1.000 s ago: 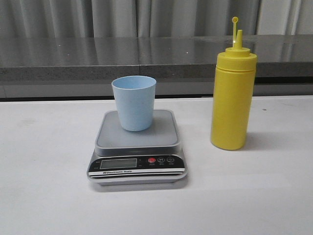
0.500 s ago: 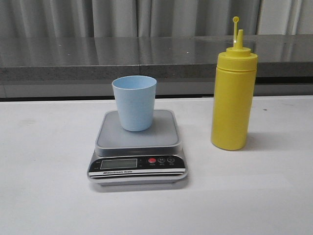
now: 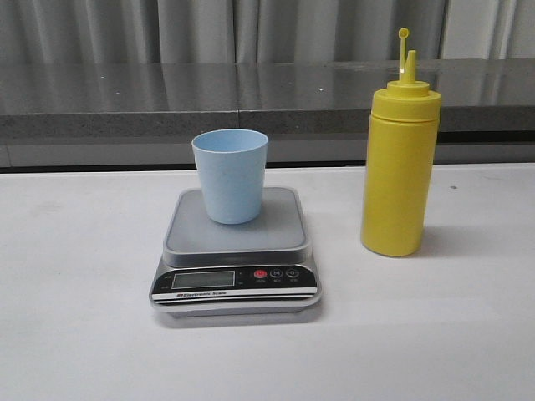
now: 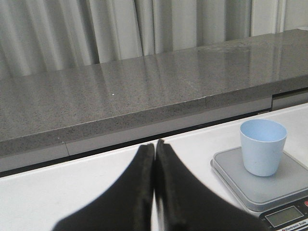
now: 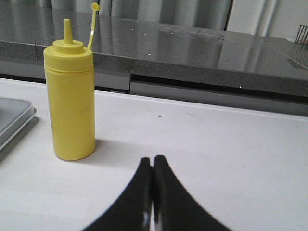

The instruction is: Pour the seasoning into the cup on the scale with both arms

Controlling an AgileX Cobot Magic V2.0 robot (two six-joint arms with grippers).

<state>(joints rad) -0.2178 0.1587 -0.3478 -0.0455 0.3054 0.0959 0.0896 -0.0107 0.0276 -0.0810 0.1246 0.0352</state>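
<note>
The pale blue cup (image 3: 230,175) stands upright on the platform of the silver-grey scale (image 3: 235,251) at the middle of the white table. The yellow seasoning bottle (image 3: 398,163) stands upright to the right of the scale, nozzle bare, stopper stick raised. Neither arm shows in the front view. In the left wrist view my left gripper (image 4: 155,143) is shut and empty, with the cup (image 4: 263,146) and scale (image 4: 269,185) off to its side. In the right wrist view my right gripper (image 5: 152,159) is shut and empty, a short way from the bottle (image 5: 70,98).
A dark grey stone counter (image 3: 167,100) runs along the back behind the white table (image 3: 75,276), with grey curtains behind it. The scale's edge (image 5: 12,120) shows in the right wrist view next to the bottle.
</note>
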